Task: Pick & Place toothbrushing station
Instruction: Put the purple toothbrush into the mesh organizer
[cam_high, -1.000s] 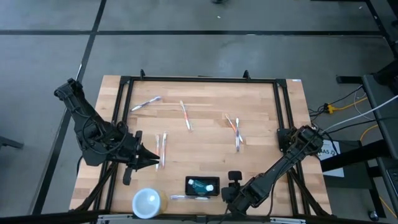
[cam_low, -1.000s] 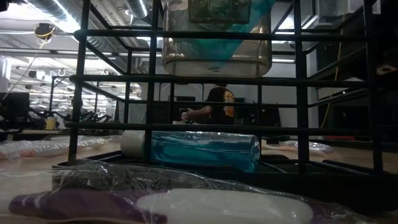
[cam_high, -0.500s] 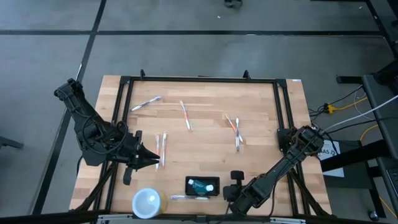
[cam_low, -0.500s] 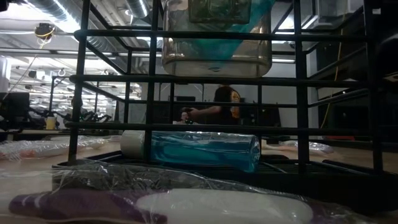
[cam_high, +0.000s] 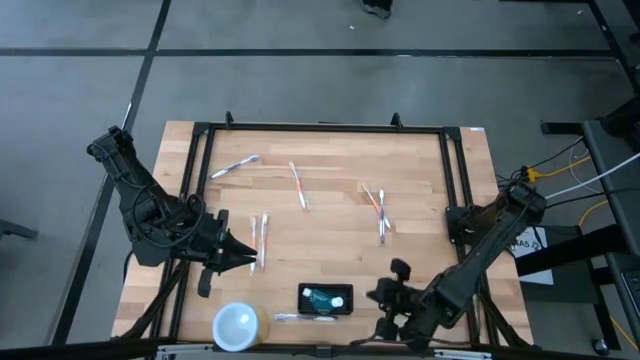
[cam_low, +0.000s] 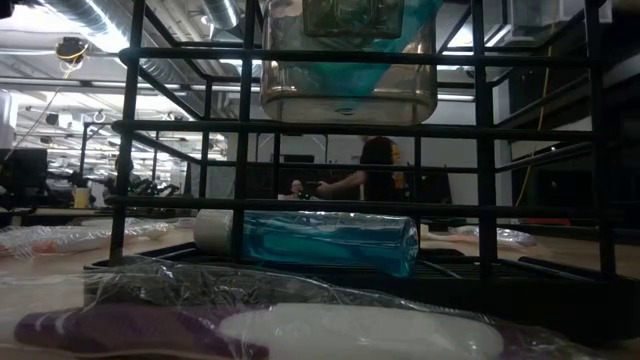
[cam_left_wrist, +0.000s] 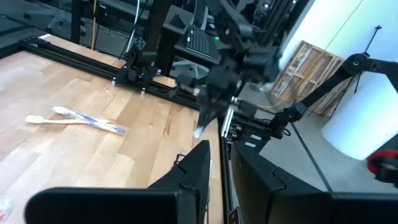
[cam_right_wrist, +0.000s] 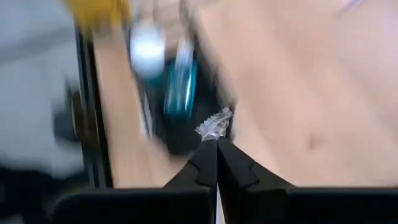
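Note:
The toothbrushing station (cam_high: 325, 298) is a small black box holding a teal tube, standing near the table's near edge; it also shows blurred in the right wrist view (cam_right_wrist: 180, 93). In the low view its black bars (cam_low: 245, 130) fill the picture around the teal tube (cam_low: 320, 240). My right gripper (cam_high: 376, 297) is shut, just right of the station and pointing at it. A small crinkled clear scrap (cam_right_wrist: 214, 123) shows at its tips. My left gripper (cam_high: 248, 262) is slightly open and waits at the left, beside two wrapped toothbrushes (cam_high: 258, 240). My right gripper has the small crinkled clear scrap (cam_right_wrist: 214, 123) right at its shut fingertips (cam_right_wrist: 211, 152). Whether the scrap is pinched between them or only lies beyond them, I cannot tell. It touches neither the station nor the table.
A wrapped toothbrush (cam_high: 305, 317) lies in front of the station. A round white-topped yellow cup (cam_high: 238, 325) stands at the near left. Several more toothbrushes (cam_high: 298, 185) (cam_high: 380, 212) (cam_high: 235, 166) lie across the table's far half. A person (cam_low: 380, 180) stands in the room behind.
My right gripper has risen, staying just right of the station. The station has stayed where it was. The person in the room has walked toward the right.

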